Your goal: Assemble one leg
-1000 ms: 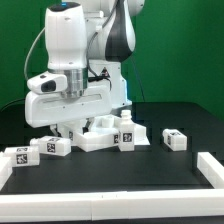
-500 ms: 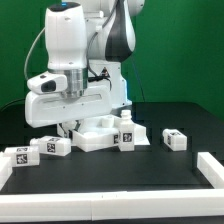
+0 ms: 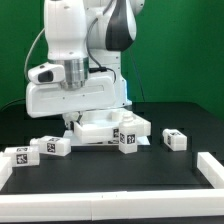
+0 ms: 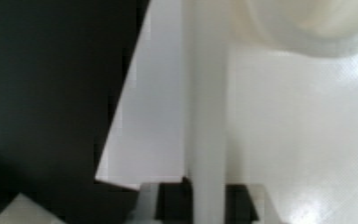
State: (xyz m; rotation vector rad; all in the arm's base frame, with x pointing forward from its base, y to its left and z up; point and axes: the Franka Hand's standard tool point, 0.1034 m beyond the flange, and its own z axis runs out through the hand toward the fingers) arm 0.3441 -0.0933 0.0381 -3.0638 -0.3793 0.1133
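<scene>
The square top is a white tray-like part at the table's middle, under the arm. In the wrist view its thin white rim runs between my two dark fingers, so my gripper is shut on that rim. In the exterior view the jaws show below the arm's white hand. One leg, a short white peg with square tags, stands at the top's front corner on the exterior view's right. Three more legs lie loose: one on the right and two on the left.
A raised white border runs along the front of the black table and up the exterior view's right side. The arm's bulk covers the table's back left.
The hand has risen. The square top has shifted with it, and the leg at its corner now sits slightly lower and further right.
</scene>
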